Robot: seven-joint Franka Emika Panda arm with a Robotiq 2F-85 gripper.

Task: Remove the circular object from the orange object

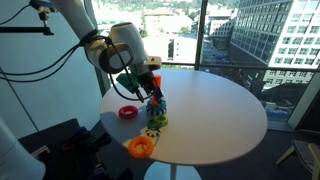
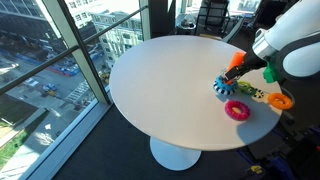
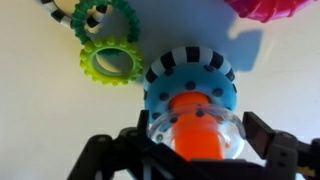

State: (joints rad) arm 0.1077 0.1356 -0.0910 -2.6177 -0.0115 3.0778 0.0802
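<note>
**A:** How does the claw (image 3: 197,128) stand?

**B:** In the wrist view its two dark fingers (image 3: 278,150) are apart, one on each side of the peg (image 2: 236,64). A clear, glassy band shows round the peg between them. Both fingers are close to the band, but I cannot tell whether they actually pinch it.

**A:** And the teal ring (image 3: 185,82)?

**B:** It is on the peg, low down at its foot, below the claw. Its bumpy rim shows black and white marks. In an exterior view the peg leans rather than standing straight.

**A:** Where is all this?

**B:** On the round white table (image 1: 220,110), near the edge closest to the arm.

**A:** What lies around it?

**B:** A red ring (image 1: 128,112) lies flat just beside the peg. An orange ring (image 1: 141,147) sits right at the table's edge. A lime ring (image 3: 110,76) lies near the teal ring. Touching the lime ring is a green ring (image 3: 122,12), with a separate striped ring beside it.
</note>
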